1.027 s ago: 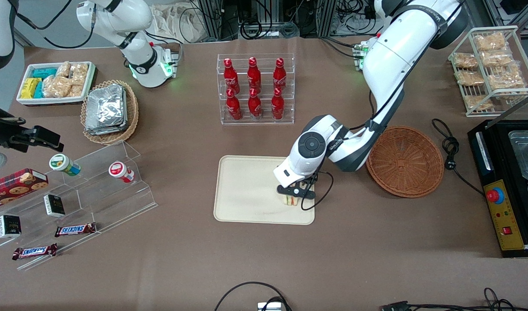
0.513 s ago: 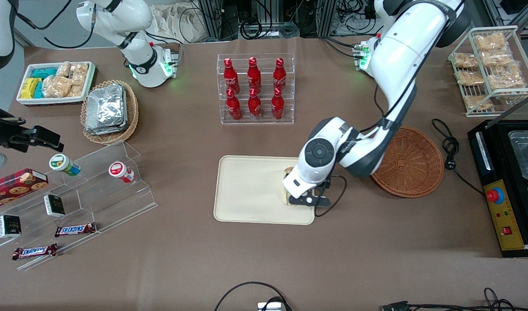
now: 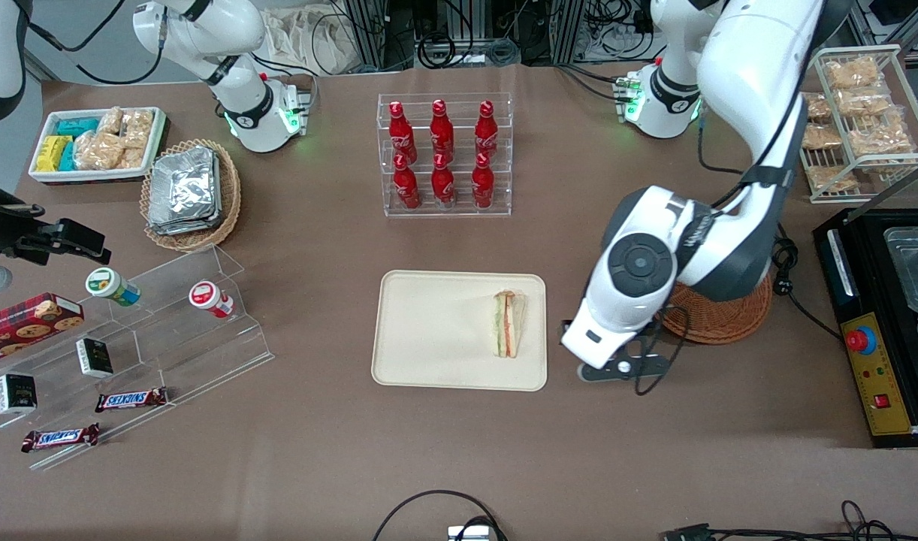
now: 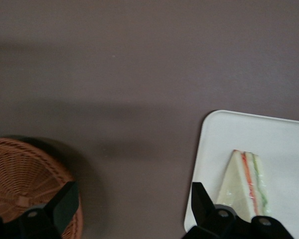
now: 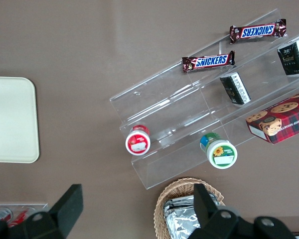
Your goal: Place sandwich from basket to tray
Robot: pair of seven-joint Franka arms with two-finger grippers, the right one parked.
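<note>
The sandwich (image 3: 509, 324), a pale wedge with green, orange and red filling, lies on the cream tray (image 3: 429, 330) near the edge closest to the basket. My left gripper (image 3: 618, 366) hangs above bare table between the tray and the reddish-brown wicker basket (image 3: 729, 315), which the arm partly covers. In the left wrist view the gripper (image 4: 134, 209) is open with only tabletop between its fingers (image 4: 65, 204). That view also shows the sandwich (image 4: 246, 181) on the tray (image 4: 269, 134) and the basket (image 4: 25, 179), which looks bare where it shows.
A clear rack of red bottles (image 3: 444, 154) stands farther from the front camera than the tray. A black appliance (image 3: 887, 315), a cable (image 3: 782, 263) and a wire rack of snacks (image 3: 853, 120) sit at the working arm's end. An acrylic shelf (image 3: 151, 330) and a foil-packet basket (image 3: 191, 194) lie toward the parked arm's end.
The gripper has let go of the sandwich, risen and swung off the tray toward the basket. The sandwich now lies uncovered on the tray.
</note>
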